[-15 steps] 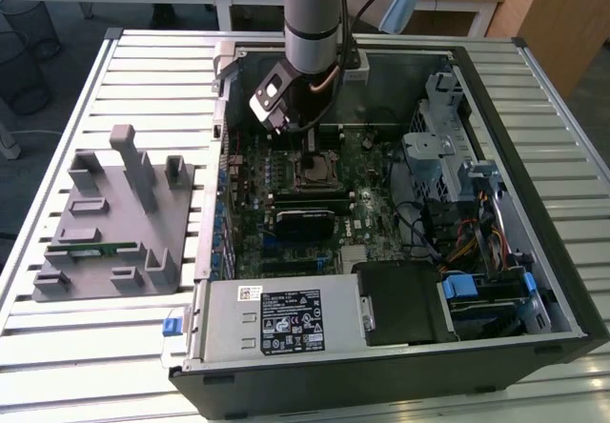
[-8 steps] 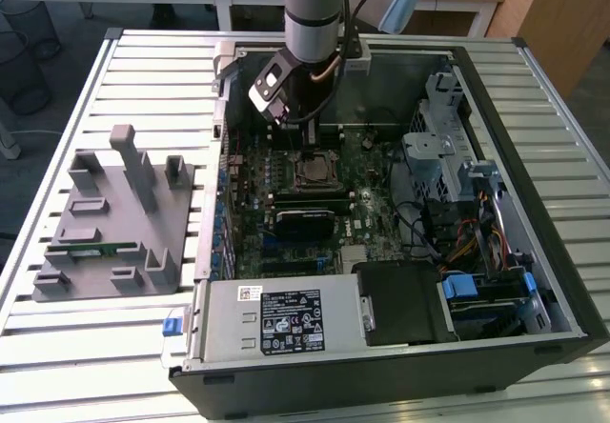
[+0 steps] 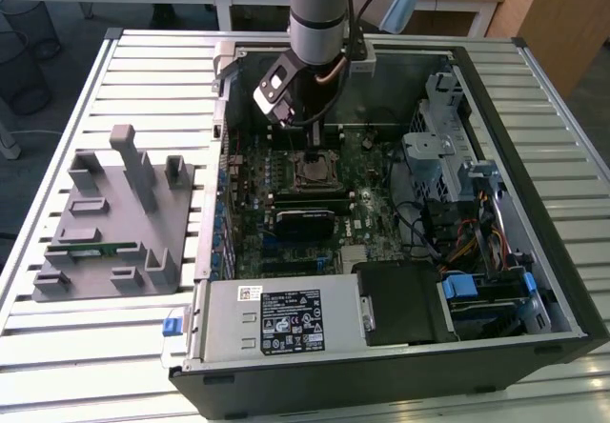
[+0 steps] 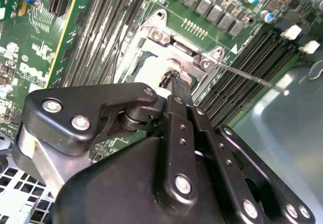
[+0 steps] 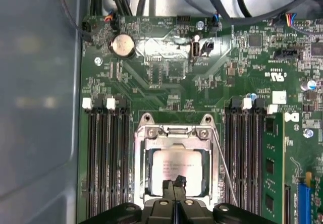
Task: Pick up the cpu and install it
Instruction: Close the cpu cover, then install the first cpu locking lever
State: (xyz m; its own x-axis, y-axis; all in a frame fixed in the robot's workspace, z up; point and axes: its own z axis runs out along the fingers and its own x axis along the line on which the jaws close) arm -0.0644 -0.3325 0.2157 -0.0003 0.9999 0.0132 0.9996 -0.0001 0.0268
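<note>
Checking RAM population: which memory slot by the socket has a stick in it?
The slot holding the green memory stick, outermost in the bank away from the grey case wall; the other slots sit empty.

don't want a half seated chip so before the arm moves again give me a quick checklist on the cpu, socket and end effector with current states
1. cpu lying flat inside the socket frame: ok.
2. end effector positioned over the cpu's metal top: ok in both wrist views.
3. end effector shut with nothing gripped: ok.
4. end effector actually touching the cpu: cannot tell.
5. socket lever latched down: not ok, the thin rod angles away from the frame.
</note>
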